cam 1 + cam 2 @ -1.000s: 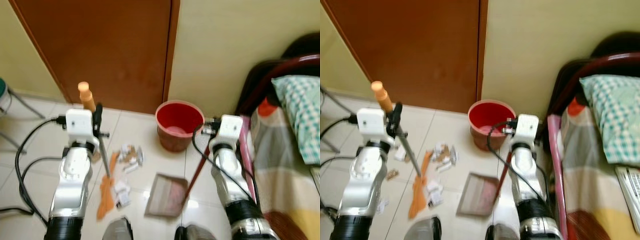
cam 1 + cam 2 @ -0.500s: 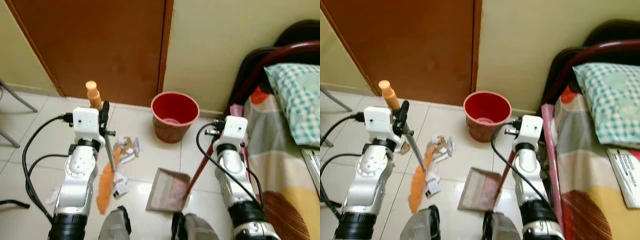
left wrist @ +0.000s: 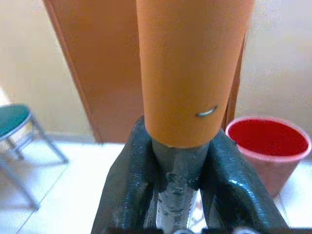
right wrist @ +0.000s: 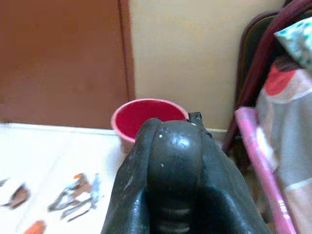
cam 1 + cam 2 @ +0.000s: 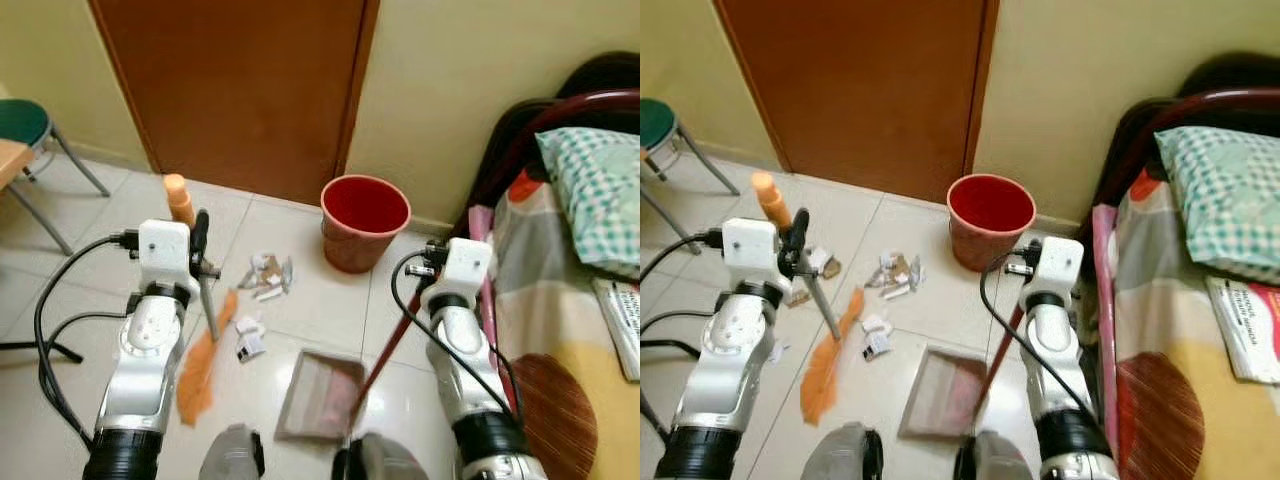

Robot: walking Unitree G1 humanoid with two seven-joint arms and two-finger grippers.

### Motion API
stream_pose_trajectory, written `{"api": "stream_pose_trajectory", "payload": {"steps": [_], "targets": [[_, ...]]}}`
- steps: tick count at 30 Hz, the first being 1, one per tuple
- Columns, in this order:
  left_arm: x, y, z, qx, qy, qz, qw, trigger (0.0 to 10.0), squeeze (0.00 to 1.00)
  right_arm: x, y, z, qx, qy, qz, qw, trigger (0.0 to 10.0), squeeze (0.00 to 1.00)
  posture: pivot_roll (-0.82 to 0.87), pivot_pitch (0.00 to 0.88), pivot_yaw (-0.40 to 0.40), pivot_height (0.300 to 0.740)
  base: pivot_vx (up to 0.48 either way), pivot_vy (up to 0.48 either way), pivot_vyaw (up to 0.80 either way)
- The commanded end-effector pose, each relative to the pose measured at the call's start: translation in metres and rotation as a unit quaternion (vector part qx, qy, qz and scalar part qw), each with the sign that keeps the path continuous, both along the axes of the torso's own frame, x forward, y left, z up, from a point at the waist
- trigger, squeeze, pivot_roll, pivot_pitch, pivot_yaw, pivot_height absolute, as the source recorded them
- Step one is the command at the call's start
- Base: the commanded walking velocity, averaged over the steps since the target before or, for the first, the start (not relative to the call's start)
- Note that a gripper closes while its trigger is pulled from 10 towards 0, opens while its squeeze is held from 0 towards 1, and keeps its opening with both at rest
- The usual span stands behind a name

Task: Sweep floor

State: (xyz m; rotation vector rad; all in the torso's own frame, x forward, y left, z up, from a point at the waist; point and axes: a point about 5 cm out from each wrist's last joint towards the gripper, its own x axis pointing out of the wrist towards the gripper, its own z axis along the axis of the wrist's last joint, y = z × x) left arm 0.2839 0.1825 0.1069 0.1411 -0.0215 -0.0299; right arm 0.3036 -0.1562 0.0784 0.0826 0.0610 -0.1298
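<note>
Left gripper (image 3: 176,195) is clamped on the grey metal shaft of the orange-handled broom (image 5: 205,300) just under its orange grip; holding high on the shaft lets the flat orange bristle head (image 5: 200,360) trail on the pale tiled floor (image 5: 300,310), below and slightly behind the gripper. Right gripper (image 4: 173,195) is closed round the rounded black top of the dark red dustpan handle (image 5: 390,335); the rod slopes down and inward from it so the flat grey dustpan (image 5: 312,395) lies on the tiles between the two arms, its open mouth apparently facing the litter. Just ahead of the broom head, a small scrap of white paper (image 5: 247,340) sits between it and the pan. Further forward of the left gripper lies a loose cluster of torn paper and wrappers (image 5: 268,278), apart from both tools and not yet gathered. Beyond the right gripper stands the red plastic bucket (image 5: 365,220), close to the wall, probably the place for emptying the pan. Judgement: early in the sweep.
</note>
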Motion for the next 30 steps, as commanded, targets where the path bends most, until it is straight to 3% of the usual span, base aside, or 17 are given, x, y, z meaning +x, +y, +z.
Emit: {"api": "stream_pose_trajectory", "payload": {"steps": [1,7,14,30], "targets": [[-0.004,0.000,-0.010,0.012,0.021,-0.007,1.000,10.0,0.00,-0.003,-0.011,0.006,0.001,-0.015,-0.012,1.000,10.0,0.00,-0.01,0.099,-0.042,0.740,0.000,0.000,0.00],[-0.010,0.001,-0.015,0.004,0.028,-0.006,1.000,10.0,0.00,-0.011,-0.020,0.000,0.022,-0.007,-0.027,0.999,10.0,0.00,-0.01,0.099,-0.042,0.740,0.000,0.000,0.00],[-0.011,-0.011,-0.018,-0.020,0.029,-0.028,0.999,10.0,0.00,-0.012,-0.017,-0.002,0.032,-0.001,-0.023,0.999,10.0,0.00,-0.01,0.089,-0.051,0.740,0.000,0.000,0.00],[0.001,-0.015,-0.004,-0.025,0.007,-0.039,0.999,10.0,0.00,0.001,-0.009,0.009,0.022,-0.020,-0.005,1.000,10.0,0.00,-0.02,0.106,-0.026,0.740,0.000,0.368,0.00]]}}
